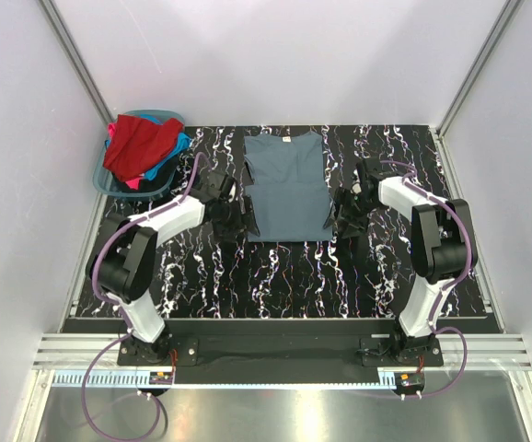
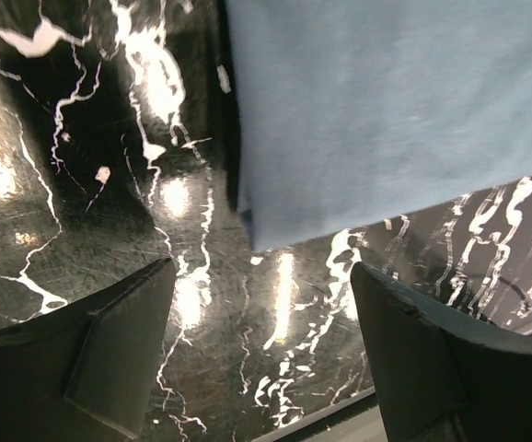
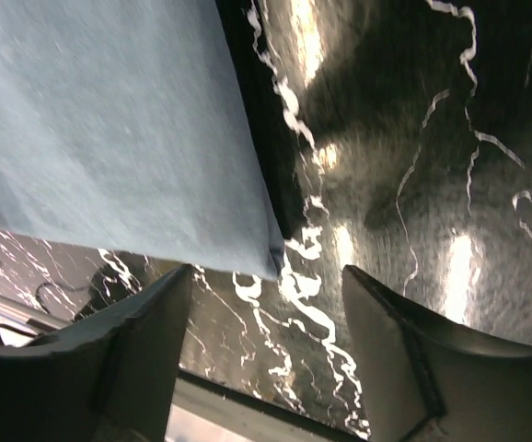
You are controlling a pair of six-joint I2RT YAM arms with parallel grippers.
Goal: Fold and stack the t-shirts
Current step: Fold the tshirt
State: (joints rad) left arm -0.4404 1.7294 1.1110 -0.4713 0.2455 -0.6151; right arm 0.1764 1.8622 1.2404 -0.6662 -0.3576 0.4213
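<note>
Black, white-veined marble-patterned tabletop between pale panel walls: the left gripper and the right gripper both stood released, jaws parted over bare surface with nothing between them, one at each side of the slate grey-blue cloth t-shirt. Each wrist view showed a near corner of the cloth just ahead of the fingertips, untouched. Such flanking probably suited a paired pinch for a fold. Well apart, red, bright blue and pink tees filled the teal plastic basket at far left
</note>
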